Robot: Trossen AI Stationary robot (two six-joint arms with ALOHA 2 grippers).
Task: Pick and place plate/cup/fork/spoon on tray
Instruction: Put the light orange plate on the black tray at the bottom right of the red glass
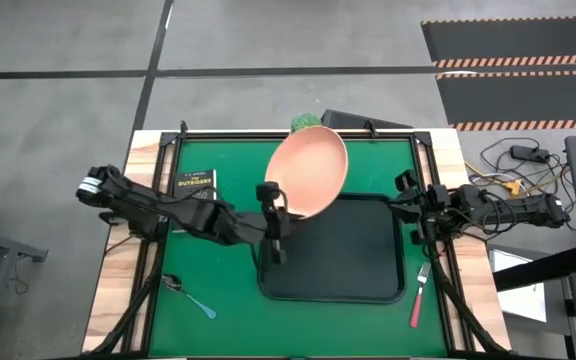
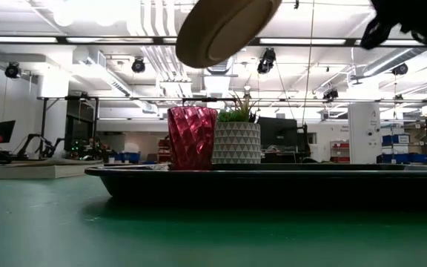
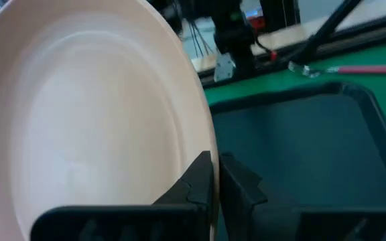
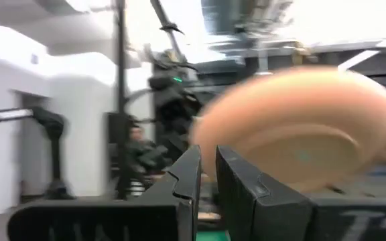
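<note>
The peach-pink plate [image 1: 310, 168] is lifted above the far left part of the black tray [image 1: 368, 270] and is tilted; the low view shows it high up [image 2: 224, 28]. My left gripper [image 1: 274, 203] is shut on its rim. My right gripper [image 1: 404, 196] hovers at the tray's right edge with its fingers together and empty [image 4: 208, 181]. The dark red cup [image 2: 192, 138] stands behind the tray's near rim; whether it is on the tray I cannot tell. The fork [image 1: 420, 292] lies on the mat right of the tray. The spoon [image 1: 192, 298] lies near left. My left gripper pinches the plate's rim [image 3: 205, 144] between its two fingers, one on the upper face and one on the underside. It holds the rim on the side toward the table's near edge, coming from the left. The plate is clear of the tray and tilted.
A white pot with a green plant [image 2: 236, 139] stands beside the cup, at the table's far edge [image 1: 304, 122]. A small black book [image 1: 193, 183] lies at the far left of the green mat [image 1: 218, 270]. Most of the tray's floor is bare.
</note>
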